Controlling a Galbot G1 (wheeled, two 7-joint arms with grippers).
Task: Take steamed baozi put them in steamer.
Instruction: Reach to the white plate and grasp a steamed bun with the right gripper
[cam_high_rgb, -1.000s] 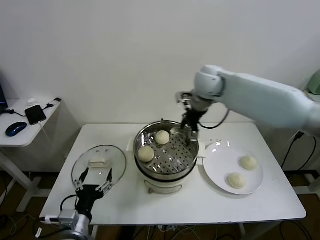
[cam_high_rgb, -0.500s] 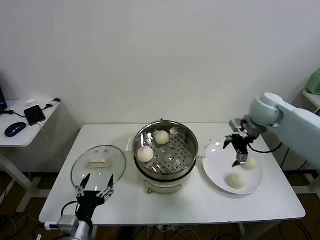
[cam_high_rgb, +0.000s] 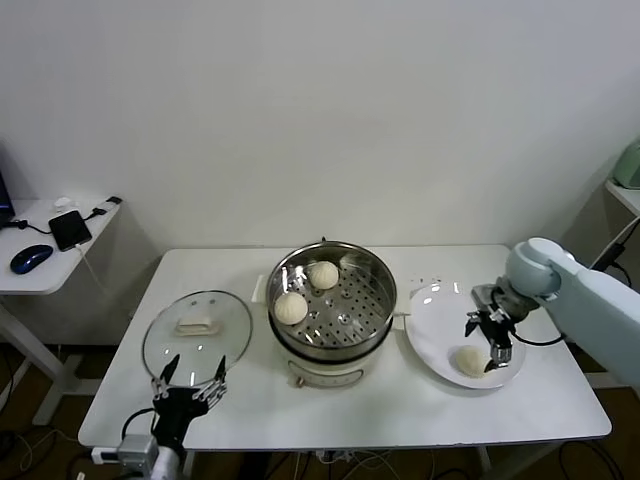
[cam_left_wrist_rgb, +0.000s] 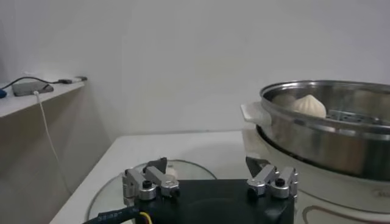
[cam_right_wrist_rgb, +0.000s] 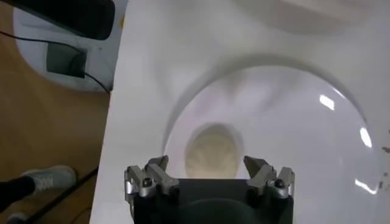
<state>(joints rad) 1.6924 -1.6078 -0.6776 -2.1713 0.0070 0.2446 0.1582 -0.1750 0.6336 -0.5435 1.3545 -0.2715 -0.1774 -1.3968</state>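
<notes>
Right gripper (cam_high_rgb: 488, 340): over the white plate (cam_high_rgb: 432, 335), fingers spread wide, nothing between them. In the right wrist view a baozi (cam_right_wrist_rgb: 211, 152) sits centred in the gap ahead of the two fingertips, not yet touched. In the head view only one bun (cam_high_rgb: 468, 360) shows plainly on the plate, at about 5 o'clock from plate centre; whether the gripper hides a second one I cannot tell.

Steamer (cam_high_rgb: 333, 352): at 9 o'clock from the plate, just beside it. Two buns already on the perforated tray, one at 11 o'clock (cam_high_rgb: 322, 274), one at 8 o'clock (cam_high_rgb: 291, 307). The 3 to 6 o'clock part of the tray is bare.

Left gripper (cam_high_rgb: 188, 392): parked at the table's near edge, fingers apart, at 6 o'clock from the glass lid (cam_high_rgb: 197, 326).

Step in hand, as judged: pick the plate bun. Advice: descend straight with the bun kept centred, close gently at its widest girth since soft dough will dent, lift clear of the steamer's rim before crossing, and release over the bare part of the tray.
</notes>
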